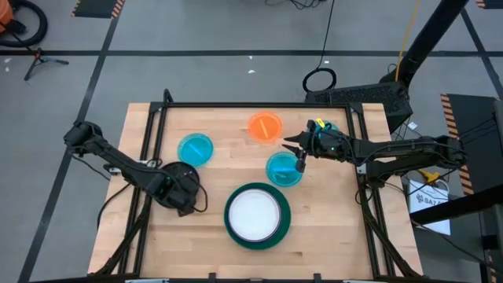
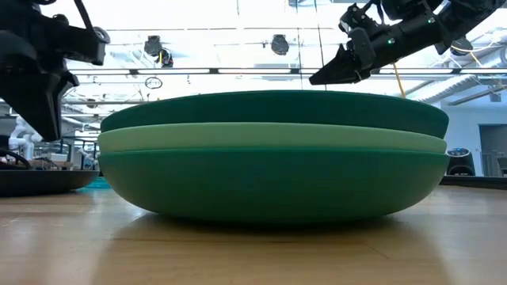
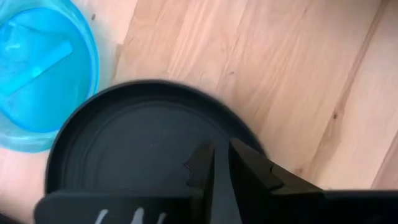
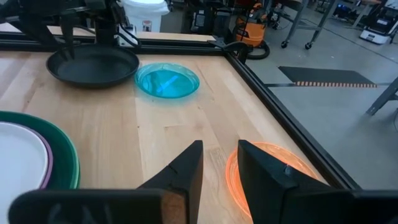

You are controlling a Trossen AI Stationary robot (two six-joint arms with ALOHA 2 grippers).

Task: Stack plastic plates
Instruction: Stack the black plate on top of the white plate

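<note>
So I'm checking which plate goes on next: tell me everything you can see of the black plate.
The black plate is a round, shallow dish of dark, slightly glossy plastic with a raised rim and a faint ring inside. It lies flat and right way up on the wooden table, left of the green stack and just beside a blue plate; whether their rims touch cannot be told. The left tool, fingers nearly together, is over its edge; a grip cannot be confirmed.

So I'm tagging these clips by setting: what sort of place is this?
Most likely a robotics lab or workshop. The wooden table sits in a black metal frame on a grey floor with hazard-striped tape; behind it are other workstations, a vacuum and overhead lights and beams.
</note>
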